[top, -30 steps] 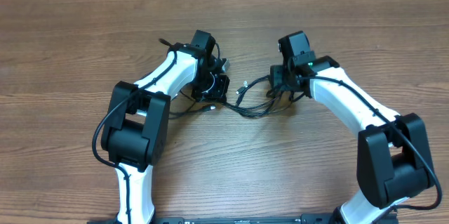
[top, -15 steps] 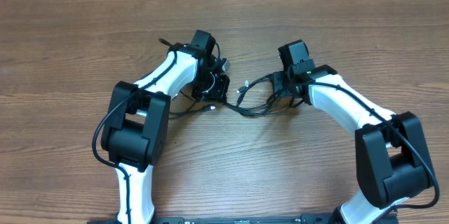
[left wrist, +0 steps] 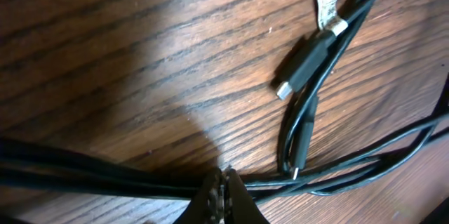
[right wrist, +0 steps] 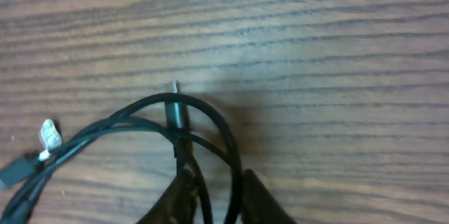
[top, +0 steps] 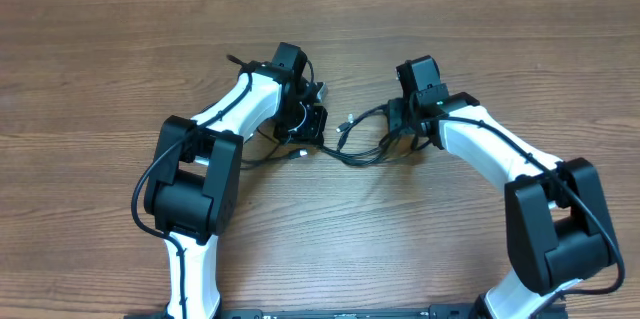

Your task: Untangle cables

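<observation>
Cables lie on the tabletop, strung crosswise from one grip to the other. Left fingers pressed together on them; right fingers pinch two strands. Tangle sits midway, so a sideways pull apart seems likely.

Overhead: bright, even light, sharp focus, with only soft shadows on the table. Left wrist: dim, with one lit patch amid heavy shadow, and the cables blur towards the bottom. Right wrist: soft overall, with a faint shadow beside the cable loop.
</observation>
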You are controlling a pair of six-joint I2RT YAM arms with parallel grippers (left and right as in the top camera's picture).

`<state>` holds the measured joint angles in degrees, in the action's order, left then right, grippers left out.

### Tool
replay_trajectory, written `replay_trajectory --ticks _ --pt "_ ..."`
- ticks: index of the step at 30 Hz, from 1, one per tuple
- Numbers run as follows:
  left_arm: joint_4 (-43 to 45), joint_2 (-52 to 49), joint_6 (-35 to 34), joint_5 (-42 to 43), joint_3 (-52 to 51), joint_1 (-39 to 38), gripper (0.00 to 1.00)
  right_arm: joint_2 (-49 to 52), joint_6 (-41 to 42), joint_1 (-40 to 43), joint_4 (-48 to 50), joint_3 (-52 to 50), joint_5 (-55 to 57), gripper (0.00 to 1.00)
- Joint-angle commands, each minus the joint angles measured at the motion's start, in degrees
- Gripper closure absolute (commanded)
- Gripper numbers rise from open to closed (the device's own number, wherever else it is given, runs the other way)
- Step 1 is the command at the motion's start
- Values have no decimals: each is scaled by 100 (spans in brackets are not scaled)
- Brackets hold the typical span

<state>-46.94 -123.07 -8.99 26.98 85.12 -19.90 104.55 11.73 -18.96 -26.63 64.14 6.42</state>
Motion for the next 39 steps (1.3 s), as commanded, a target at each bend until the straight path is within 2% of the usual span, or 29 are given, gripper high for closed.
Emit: replay_trajectory --ticks 1,2,6,8,12,15,18,24,27,32,36,39 --pt "37 -122 -17 317 -11 -39 94 125 15 -26 105 -46 2 92" --pt "44 -122 -17 345 -11 -39 94 125 17 -26 127 -46 0 96" --pt "46 -122 -15 391 -11 -37 91 125 17 -26 105 -46 2 96" --pt "44 -122 9 551 -11 -39 87 125 39 -26 81 -46 35 96" --pt "42 -122 48 564 -11 -39 85 125 1012 -26 -133 -46 1255 96" --pt "39 -122 42 79 -11 -39 88 125 1814 -26 -496 -44 2232 96" --pt "72 -133 -31 -330 -13 -39 89 125 2107 -26 -715 -44 2555 96" --pt "76 -133 -129 -297 -13 -37 90 125 2085 -26 -691 -44 1309 96" --pt "-2 -109 -127 293 26 -20 76 125 2090 -15 -660 -44 721 96" --pt "-778 -57 -127 1062 442 181 73 125 2090 -13 -577 -44 15 96" --pt "-1493 33 -208 916 848 269 72 125 2092 -13 -586 -44 -271 96" --pt "-1606 181 -953 507 885 227 71 125 2111 -9 -614 -44 -313 96"
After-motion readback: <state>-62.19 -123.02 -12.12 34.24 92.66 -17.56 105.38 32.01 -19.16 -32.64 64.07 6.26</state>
